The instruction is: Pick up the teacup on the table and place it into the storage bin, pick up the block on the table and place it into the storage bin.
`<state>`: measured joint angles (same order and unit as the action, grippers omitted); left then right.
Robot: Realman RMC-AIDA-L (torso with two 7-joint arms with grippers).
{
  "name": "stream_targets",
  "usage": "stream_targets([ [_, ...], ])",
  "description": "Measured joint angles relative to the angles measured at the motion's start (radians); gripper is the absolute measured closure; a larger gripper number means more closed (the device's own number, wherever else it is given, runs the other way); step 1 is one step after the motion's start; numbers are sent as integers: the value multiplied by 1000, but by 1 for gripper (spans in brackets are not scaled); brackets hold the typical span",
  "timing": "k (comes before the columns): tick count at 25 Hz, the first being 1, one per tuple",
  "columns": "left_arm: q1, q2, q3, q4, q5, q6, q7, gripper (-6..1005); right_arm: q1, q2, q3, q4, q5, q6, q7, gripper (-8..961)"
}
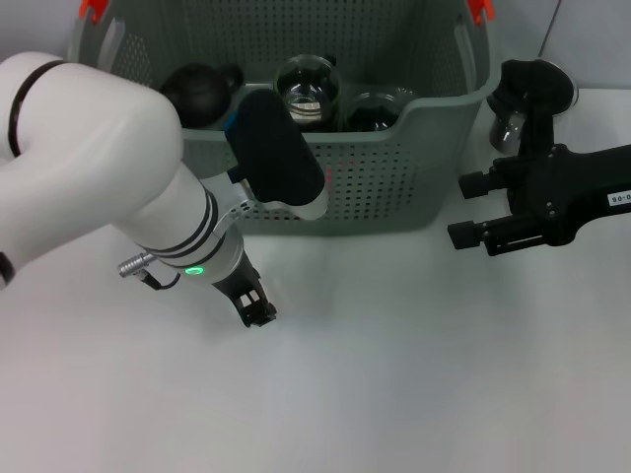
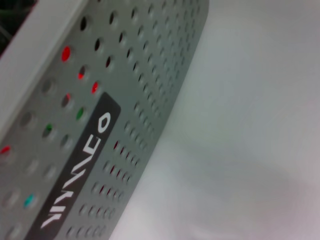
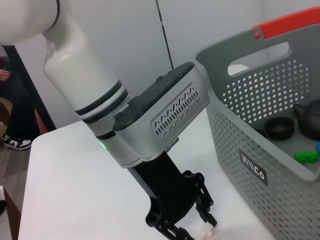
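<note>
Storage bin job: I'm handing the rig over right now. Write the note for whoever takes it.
Left gripper: low over the white table, just in front of the grey-green perforated plastic storage bin.
Right gripper: open, empty, off the bin's right end.
In the bin: a small dark teacup and a green toy block, near a dark teapot.
Not done yet: the left gripper is still picking up a small pale object from the table.
Left: grasping that small object and putting it in the bin. First check that the left gripper has hold of it.
</note>
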<state>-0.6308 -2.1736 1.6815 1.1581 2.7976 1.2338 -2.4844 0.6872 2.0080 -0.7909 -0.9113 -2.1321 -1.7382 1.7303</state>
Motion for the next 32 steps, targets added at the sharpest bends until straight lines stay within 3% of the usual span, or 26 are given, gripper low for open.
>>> stream_targets([
  [3, -12, 0, -4, -14, 0, 6, -2, 573, -1, 0, 0, 0, 1, 1, 0, 135],
  [13, -4, 1, -9, 64, -4, 67, -1, 563, -2, 0, -1, 0, 2, 2, 0, 133],
  [20, 29, 1, -86, 274, -37, 254, 14, 556, 0, -4, -1, 0, 1, 1, -1, 134],
  [23, 59, 2, -198, 422, -128, 363, 46, 553, 2, -5, -1, 0, 2, 1, -1, 134],
  [26, 64, 4, -391, 540, -292, 473, 89, 550, 3, -7, -1, -3, 2, -3, -6, 135],
  [32, -28, 24, -729, 563, -473, 535, 151, 544, 4, -8, -3, -4, 4, -7, -11, 135],
])
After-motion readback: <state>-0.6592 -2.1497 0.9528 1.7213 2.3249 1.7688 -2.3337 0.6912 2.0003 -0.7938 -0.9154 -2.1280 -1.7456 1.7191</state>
